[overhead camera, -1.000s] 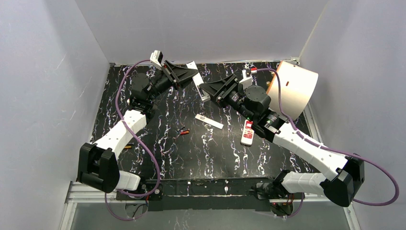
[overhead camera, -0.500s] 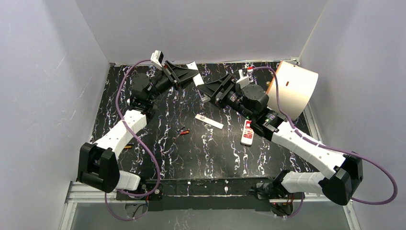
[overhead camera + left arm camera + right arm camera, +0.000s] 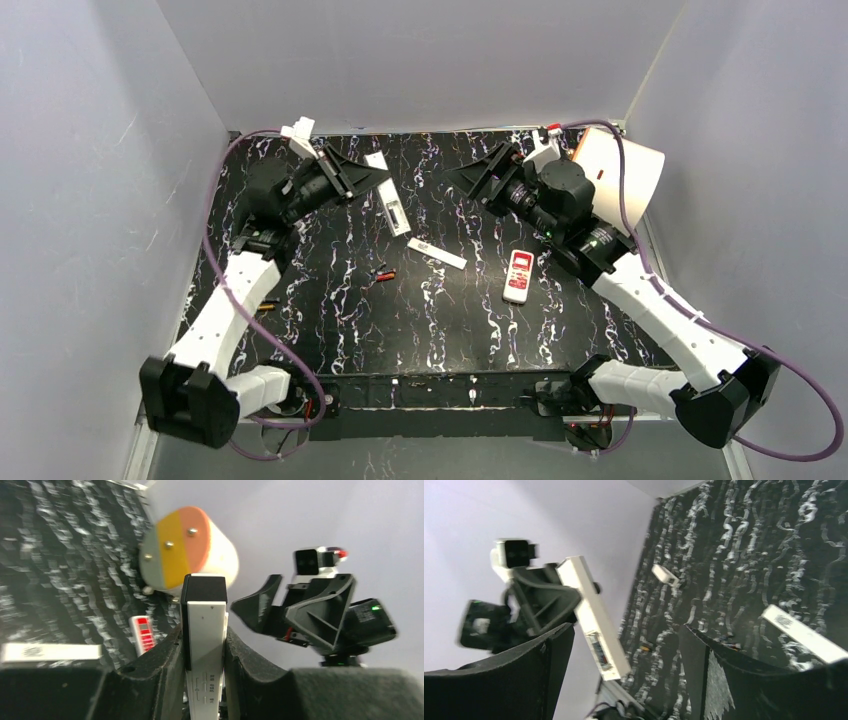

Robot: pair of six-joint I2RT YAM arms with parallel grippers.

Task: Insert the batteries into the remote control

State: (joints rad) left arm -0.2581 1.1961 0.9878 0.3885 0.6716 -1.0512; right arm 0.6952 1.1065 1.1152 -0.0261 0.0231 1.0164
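Remote control (image 3: 391,200): white, slim, being clamped at one end by the left fingers (image 3: 162,667), its free end slanting toward the middle of the counter (image 3: 330,330).

Batteries (image 3: 385,274): lying roughly crosswise on the counter, nearward of the remote and apart from both arms. The left arm is nearer but occupied.

Right fingers (image 3: 744,680): hanging spread, gripping nothing.

Only the top view is showing the batteries clearly; the left wrist view is showing the clamp.

Tiny orange-red and black batteries (image 3: 384,274) lying close together flat on the black marbled tabletop near its middle, well apart from the long, slim white remote control (image 3: 393,207) raised and clamped endwise in the left gripper (image 3: 204,637).
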